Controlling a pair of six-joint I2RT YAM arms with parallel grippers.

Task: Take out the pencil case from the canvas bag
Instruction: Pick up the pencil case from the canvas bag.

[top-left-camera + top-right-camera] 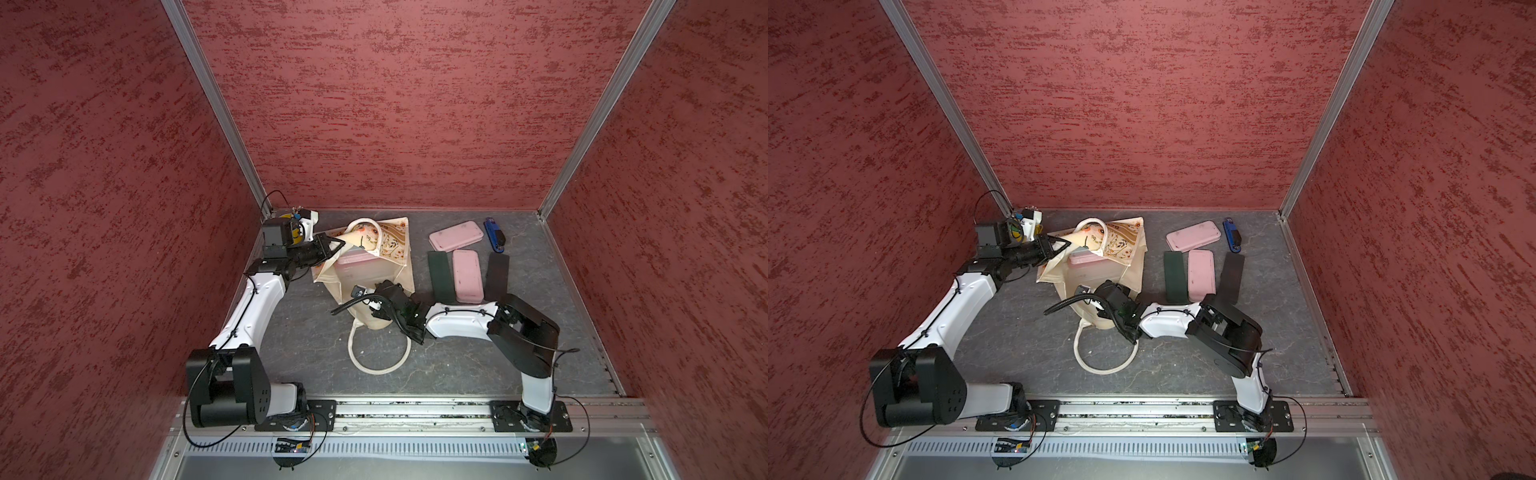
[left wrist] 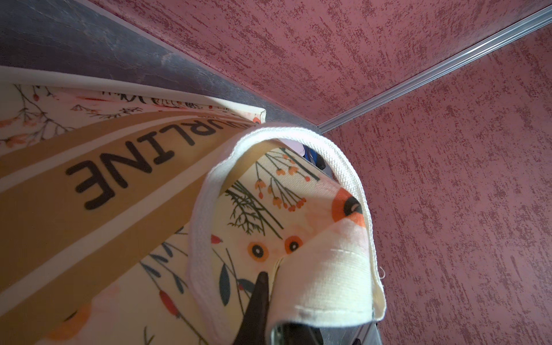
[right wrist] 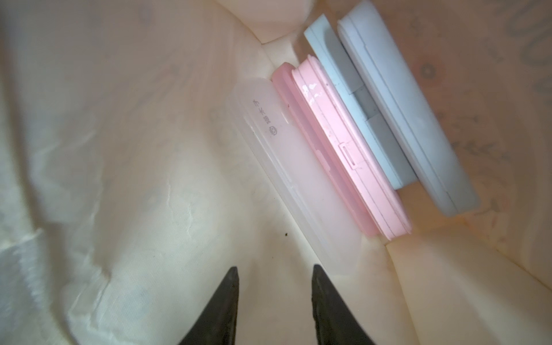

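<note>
The canvas bag (image 1: 374, 276) (image 1: 1104, 276) lies on its side on the grey table, mouth toward the front. My left gripper (image 1: 338, 245) (image 1: 1061, 246) is shut on the bag's upper rim (image 2: 322, 286) and holds it raised; one dark finger (image 2: 260, 286) shows, the other is under the cloth. My right gripper (image 3: 274, 271) is inside the bag, open, with nothing between its fingers. Ahead of it, several flat cases stand stacked: a translucent one (image 3: 292, 179), a pink pencil case (image 3: 343, 149) and two grey-blue ones (image 3: 403, 119). A pink case edge (image 1: 353, 259) shows in the mouth.
Right of the bag lie two pink cases (image 1: 456, 235) (image 1: 467, 276), a dark green case (image 1: 440, 276), a black case (image 1: 497, 276) and a blue stapler (image 1: 493, 235). The bag's loose white handle (image 1: 380, 353) loops toward the front. Red walls enclose three sides.
</note>
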